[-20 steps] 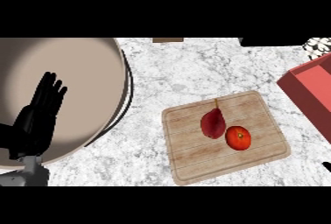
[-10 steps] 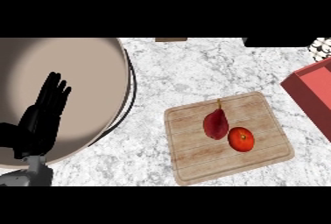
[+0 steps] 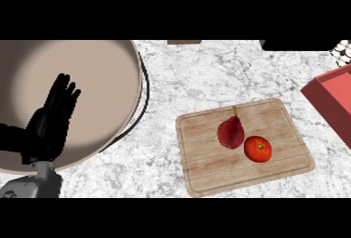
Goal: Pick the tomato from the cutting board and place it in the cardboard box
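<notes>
The tomato (image 3: 257, 148) sits on the wooden cutting board (image 3: 241, 179), near its right side. A dark red pear (image 3: 231, 132) lies just beside it, on its left. The red box (image 3: 333, 102) is at the far right edge, apart from the board. The left hand (image 3: 53, 116) rests over a big round beige bowl (image 3: 103, 79) on the left, its fingers straight and close together, holding nothing.

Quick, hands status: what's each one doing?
Left hand: open, holding nothing, resting at the view's left.
Right hand: not in view.
</notes>
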### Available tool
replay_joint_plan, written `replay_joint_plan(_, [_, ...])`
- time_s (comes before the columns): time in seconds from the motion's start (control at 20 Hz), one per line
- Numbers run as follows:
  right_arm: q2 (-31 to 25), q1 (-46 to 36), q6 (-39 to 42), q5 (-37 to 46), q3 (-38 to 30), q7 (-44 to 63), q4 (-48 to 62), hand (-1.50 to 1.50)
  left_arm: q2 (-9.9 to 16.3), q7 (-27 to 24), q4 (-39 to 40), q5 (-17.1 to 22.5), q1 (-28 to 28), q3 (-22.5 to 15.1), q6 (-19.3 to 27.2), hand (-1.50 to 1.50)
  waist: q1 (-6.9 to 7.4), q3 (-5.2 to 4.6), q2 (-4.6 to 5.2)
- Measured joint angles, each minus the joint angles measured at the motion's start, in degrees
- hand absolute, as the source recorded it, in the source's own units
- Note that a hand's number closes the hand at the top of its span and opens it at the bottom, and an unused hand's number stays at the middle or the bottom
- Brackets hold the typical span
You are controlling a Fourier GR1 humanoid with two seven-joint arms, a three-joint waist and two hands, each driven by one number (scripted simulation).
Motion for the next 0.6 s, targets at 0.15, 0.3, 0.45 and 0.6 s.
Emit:
replay_joint_plan(0.15, [1.6,-3.4,-0.3,3.6,3.6,3.7,1.1,-1.50,-0.1,0.5,0.2,0.2,-0.4,0.4,-0.3,0.00,0.13,-0.02,0.04])
replay_joint_plan(0.3, [3.5,-5.6,-0.2,6.4,6.0,7.3,1.3,-1.50,-0.1,0.8,-0.1,0.4,0.0,0.7,-0.9,0.00,0.04,-0.08,0.08])
replay_joint_plan(0.45, [6.0,-8.3,0.5,7.8,7.6,8.7,3.1,-1.50,-0.3,0.9,-0.4,0.4,0.4,1.0,-1.2,0.00,-0.02,-0.11,0.12])
replay_joint_plan(0.6, [9.3,-9.4,1.0,10.7,10.0,8.4,5.2,-1.50,-0.8,0.5,-0.2,-0.7,0.0,0.9,-0.8,0.00,-0.09,0.00,0.04])
